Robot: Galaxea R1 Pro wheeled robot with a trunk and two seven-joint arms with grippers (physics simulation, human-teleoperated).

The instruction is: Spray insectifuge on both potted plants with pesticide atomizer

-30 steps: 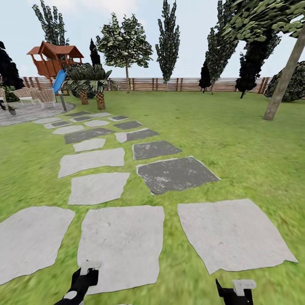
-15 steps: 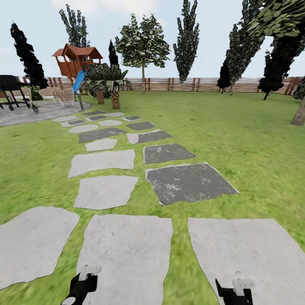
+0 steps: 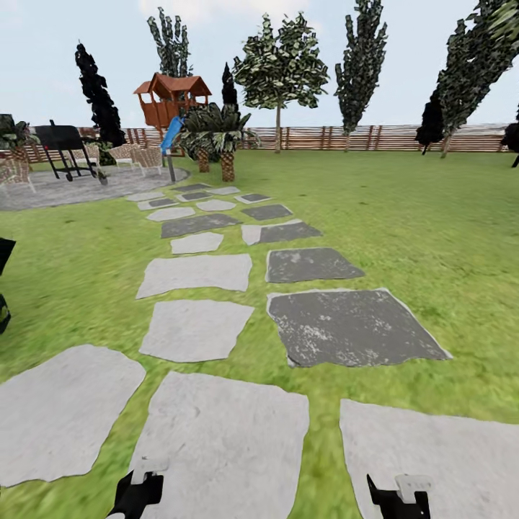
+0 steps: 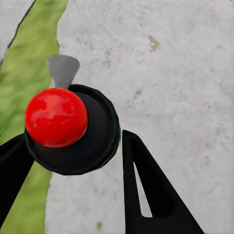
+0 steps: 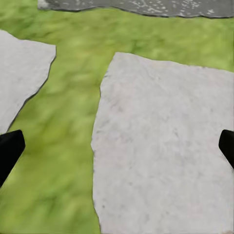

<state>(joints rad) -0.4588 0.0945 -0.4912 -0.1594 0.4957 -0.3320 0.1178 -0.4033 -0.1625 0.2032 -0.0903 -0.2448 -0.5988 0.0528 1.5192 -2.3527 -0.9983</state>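
Observation:
I cannot clearly make out the two potted plants. In the head view my left gripper (image 3: 140,490) and right gripper (image 3: 400,497) hang low at the picture's bottom edge, over pale stepping stones (image 3: 223,440) set in the garden lawn (image 3: 404,216). In the left wrist view the left gripper (image 4: 73,136) is closed around the pesticide atomizer, whose black round body with a red dome (image 4: 56,117) shows between its fingers (image 4: 146,190). The right gripper (image 5: 119,141) is open over a pale stone (image 5: 165,146), holding nothing.
The stone path runs ahead and to the left toward a grey patio (image 3: 65,189) with a black grill (image 3: 61,140) and chairs (image 3: 144,157). Behind it stand palms (image 3: 216,133), a wooden playhouse with a blue slide (image 3: 173,101) and the slatted fence (image 3: 375,137). A dark object (image 3: 3,288) cuts the left edge.
The whole head picture has shifted to the right, so the camera has turned left. The patio, grill and chairs have come further into view. Both grippers keep their place in the frame.

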